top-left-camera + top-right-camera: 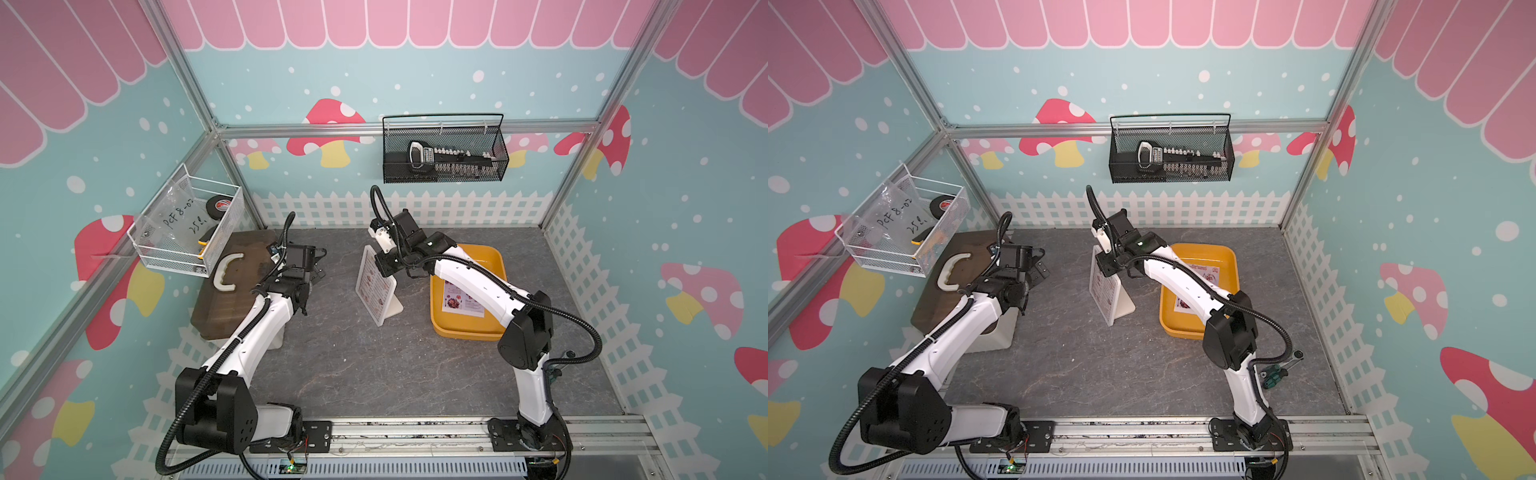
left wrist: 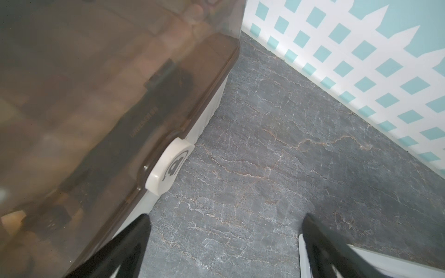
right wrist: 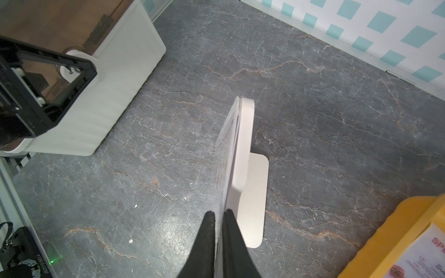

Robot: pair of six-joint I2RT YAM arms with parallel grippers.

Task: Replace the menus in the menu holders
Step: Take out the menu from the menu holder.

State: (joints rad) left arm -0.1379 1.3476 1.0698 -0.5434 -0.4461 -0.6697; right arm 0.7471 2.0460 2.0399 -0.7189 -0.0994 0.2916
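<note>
Menu [image 1: 371, 284], thin light paper, limp and liable to crease, is standing in the white menu holder [image 1: 392, 309] at mid-table, where the right gripper [image 3: 218, 215] is closing on its top edge, jaws nearly together, likely the best hold; left gripper [image 2: 226, 217] is hanging wide apart, empty.
</note>
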